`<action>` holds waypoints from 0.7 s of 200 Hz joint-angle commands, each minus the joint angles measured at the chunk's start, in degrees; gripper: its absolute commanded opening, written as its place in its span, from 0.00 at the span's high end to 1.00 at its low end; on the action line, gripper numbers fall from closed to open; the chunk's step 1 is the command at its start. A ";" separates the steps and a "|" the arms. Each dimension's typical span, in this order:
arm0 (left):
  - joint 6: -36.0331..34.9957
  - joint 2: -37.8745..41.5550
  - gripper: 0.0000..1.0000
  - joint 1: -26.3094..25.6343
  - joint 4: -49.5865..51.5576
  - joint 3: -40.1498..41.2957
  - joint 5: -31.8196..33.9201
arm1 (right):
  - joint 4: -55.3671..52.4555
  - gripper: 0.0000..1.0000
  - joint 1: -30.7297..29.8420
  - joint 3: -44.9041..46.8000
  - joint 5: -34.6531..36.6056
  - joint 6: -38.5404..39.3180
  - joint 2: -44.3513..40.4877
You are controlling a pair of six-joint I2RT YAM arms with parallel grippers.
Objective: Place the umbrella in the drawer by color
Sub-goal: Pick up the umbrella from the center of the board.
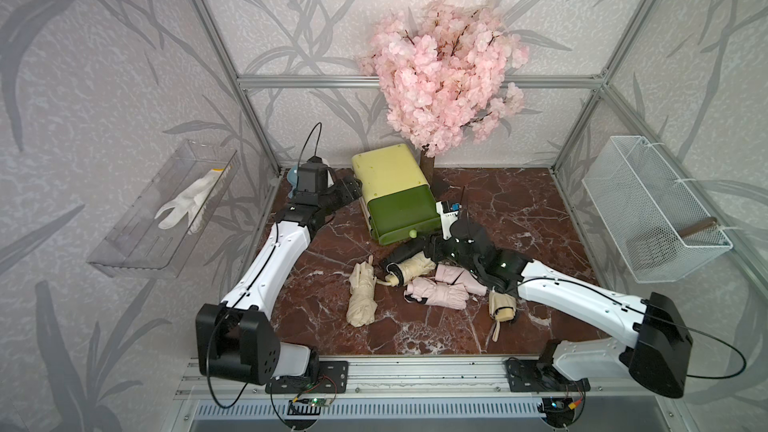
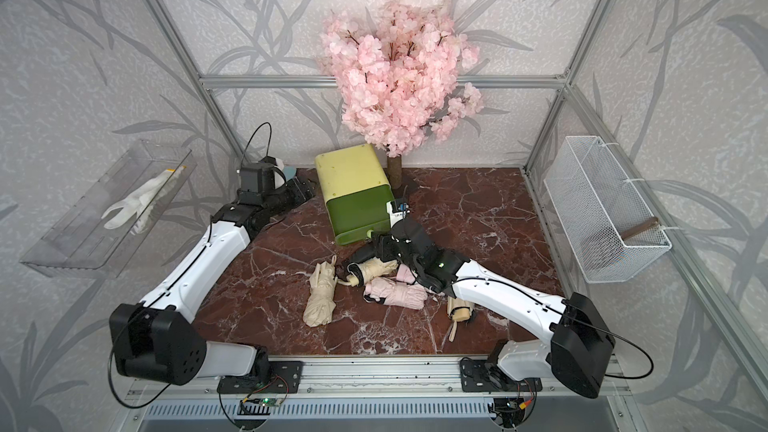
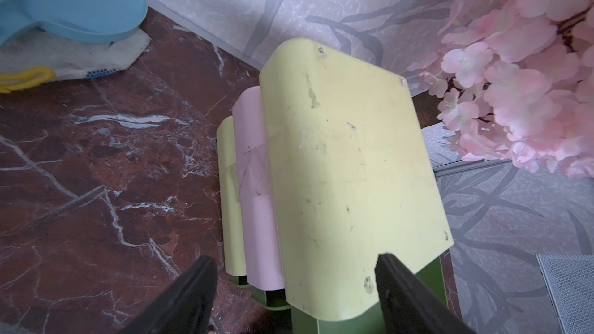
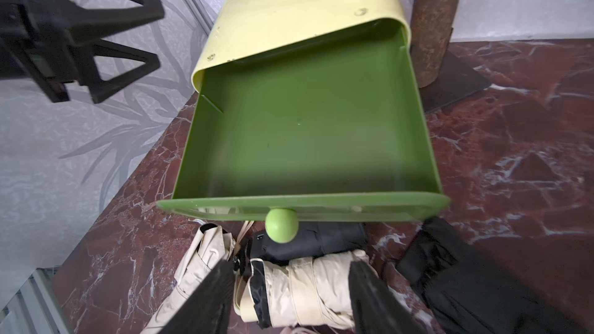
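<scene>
Green is the drawer (image 4: 305,130), and it sticks out of the yellow box (image 1: 386,168) with nothing inside it. Its round knob (image 4: 282,224) points at a heap of folded umbrellas, all lying on the red stone table (image 1: 519,201).

The right gripper (image 4: 291,265) hangs high over a cream umbrella with a black edge (image 1: 411,268), just in front of the knob. Its jaws stand apart, well above that umbrella, and do not touch it. A black umbrella (image 4: 315,239) lies between that one and the drawer. Another cream umbrella (image 1: 361,297) and a pink umbrella (image 1: 436,295) lie nearer the front.

The left gripper (image 3: 295,258) is beside the yellow box, with its jaws wide and holding nothing.
</scene>
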State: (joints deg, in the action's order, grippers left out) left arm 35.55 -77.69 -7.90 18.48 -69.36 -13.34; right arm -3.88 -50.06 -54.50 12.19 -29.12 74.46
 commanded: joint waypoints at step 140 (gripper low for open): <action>-6.18 37.50 0.15 -33.17 8.06 22.72 10.15 | -53.55 0.37 5.93 16.26 2.95 -27.14 -28.93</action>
State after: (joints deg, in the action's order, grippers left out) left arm 31.83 -38.26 -36.73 24.25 -46.98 -10.90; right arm -61.49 -46.33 -39.90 20.34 -55.48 42.83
